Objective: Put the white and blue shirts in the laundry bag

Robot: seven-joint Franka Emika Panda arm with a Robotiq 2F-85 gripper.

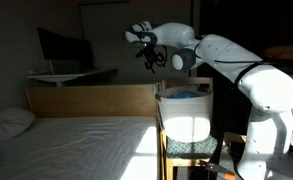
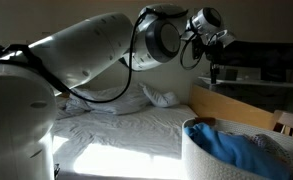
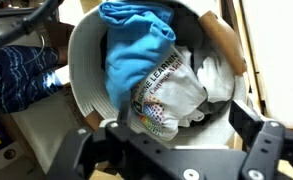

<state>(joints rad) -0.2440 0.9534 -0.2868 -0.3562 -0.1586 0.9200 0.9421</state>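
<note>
The laundry bag (image 1: pixel 187 118) is a tall white fabric bag with a rolled rim, standing at the foot of the bed; it shows in both exterior views (image 2: pixel 201 155). In the wrist view its rim (image 3: pixel 81 70) rings the blue shirt (image 3: pixel 136 45) and the white shirt with a colourful print (image 3: pixel 171 95), both lying inside. Blue cloth shows inside the bag in both exterior views (image 2: pixel 236 145). My gripper (image 3: pixel 171 150) hangs open and empty above the bag, high in the air (image 1: pixel 146 52).
A bed with a white sheet (image 1: pixel 76 145) and a pillow (image 1: pixel 8 122) lies beside the bag, with a wooden footboard (image 1: pixel 91 100). A desk with a monitor (image 1: pixel 64 48) stands behind. Patterned blue fabric (image 3: pixel 21 70) lies beside the bag.
</note>
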